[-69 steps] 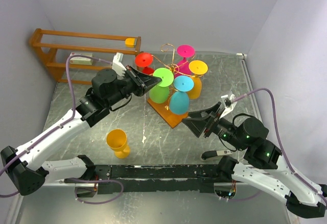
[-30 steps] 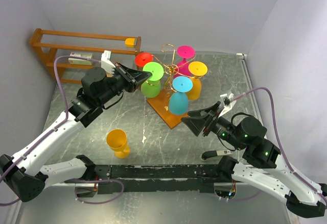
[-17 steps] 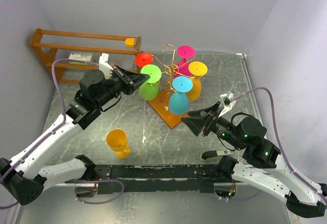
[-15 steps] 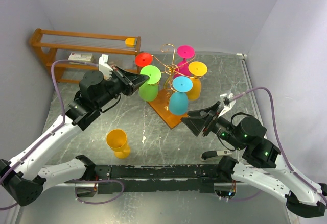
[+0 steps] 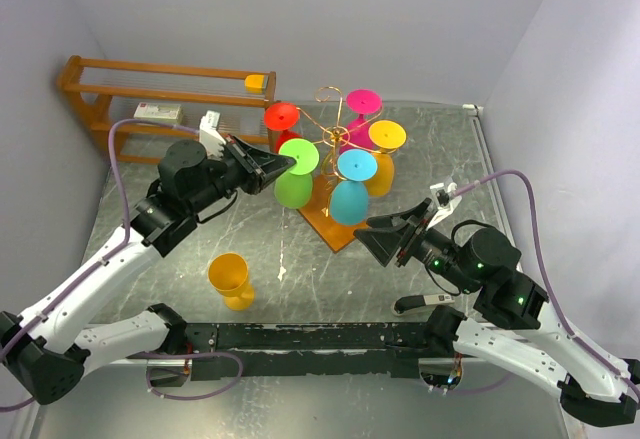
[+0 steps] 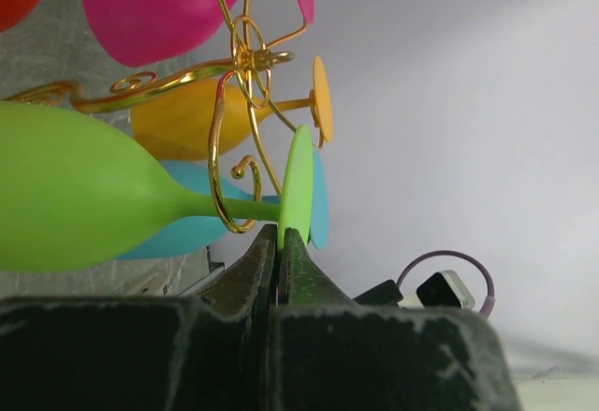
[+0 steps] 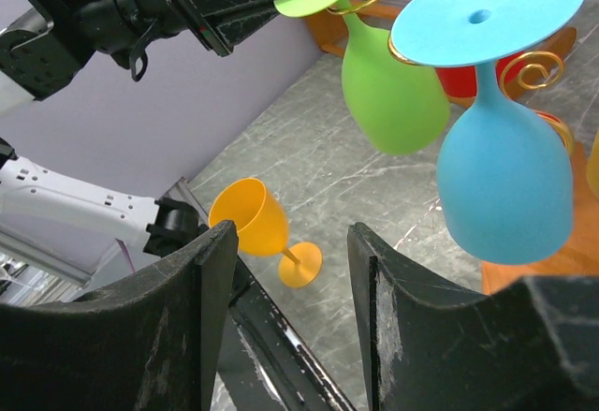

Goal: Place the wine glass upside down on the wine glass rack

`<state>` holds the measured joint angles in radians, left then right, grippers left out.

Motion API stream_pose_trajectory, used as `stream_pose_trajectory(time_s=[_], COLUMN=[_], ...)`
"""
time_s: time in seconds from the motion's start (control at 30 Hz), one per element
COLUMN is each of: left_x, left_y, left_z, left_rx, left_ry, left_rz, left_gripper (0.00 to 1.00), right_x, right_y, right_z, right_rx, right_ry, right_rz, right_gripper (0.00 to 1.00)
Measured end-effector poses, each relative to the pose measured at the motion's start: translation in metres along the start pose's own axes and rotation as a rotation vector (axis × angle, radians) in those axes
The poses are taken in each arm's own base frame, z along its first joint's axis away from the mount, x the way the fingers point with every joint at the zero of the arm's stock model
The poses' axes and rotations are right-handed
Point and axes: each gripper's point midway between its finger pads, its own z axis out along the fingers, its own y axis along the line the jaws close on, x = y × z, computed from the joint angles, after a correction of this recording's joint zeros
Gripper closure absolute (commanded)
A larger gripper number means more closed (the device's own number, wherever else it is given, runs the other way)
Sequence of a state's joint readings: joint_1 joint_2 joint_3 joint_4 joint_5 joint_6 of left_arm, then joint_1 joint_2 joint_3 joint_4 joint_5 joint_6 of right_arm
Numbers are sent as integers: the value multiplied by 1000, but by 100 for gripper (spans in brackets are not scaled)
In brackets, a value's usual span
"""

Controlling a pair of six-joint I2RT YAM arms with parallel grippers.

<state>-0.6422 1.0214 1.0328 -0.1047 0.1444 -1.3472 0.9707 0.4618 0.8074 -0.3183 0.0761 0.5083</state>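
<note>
My left pincer (image 5: 287, 163) is clamped on the rim of the foot of the green wine glass (image 5: 293, 189); in the left wrist view its two fingers (image 6: 253, 266) come nearly together, with the thin green disc caught between their tips. My right pincer (image 5: 372, 235) hangs right of centre with its fingers spread and nothing between them, aimed toward the wine glass rack (image 5: 340, 234). The grey marbled table (image 5: 200, 229) fills the floor of the top view, and a brown wooden shelf unit (image 5: 100, 99) stands in the upper left. The rack sits at centre, gold wire arms curling out from its post over an orange-brown base. The green wine glass hangs bowl down on the rack's left side, its stem inside a gold curl. A turquoise glass (image 5: 350, 201), a yellow one (image 5: 387, 135), a pink one (image 5: 363, 100) and a red one (image 5: 282, 116) hang upside down around it. A yellow-orange glass (image 5: 229, 275) stands upright on the table at lower left, well apart from the rack.
</note>
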Motion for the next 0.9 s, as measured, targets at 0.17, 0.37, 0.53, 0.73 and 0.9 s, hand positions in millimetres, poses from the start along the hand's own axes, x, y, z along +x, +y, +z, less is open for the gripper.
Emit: stream_pose_trajectory(time_s=[0.17,0.37,0.53,0.73,0.9], left_x=[8,13,14,17,20], left_y=[11,9,9,10,6], left_z=[10,14,14,15,13], left_rx=[-25,-10,-10,-10,4], left_ry=[49,80,84,100,122], left_rz=[-6,-7,-6,-7,-12], left_gripper=[93,93,89,71,59], right_x=[0,-2,-3,-3,-3], right_y=[0,0,1,0,0], right_z=[0,0,-1,-1,-2], right_rx=[1,0,-1,1,0], right_ry=[-2,-8,-13,-15,-18], right_rz=[5,7,8,9,10], right_gripper=[49,49,49,48,48])
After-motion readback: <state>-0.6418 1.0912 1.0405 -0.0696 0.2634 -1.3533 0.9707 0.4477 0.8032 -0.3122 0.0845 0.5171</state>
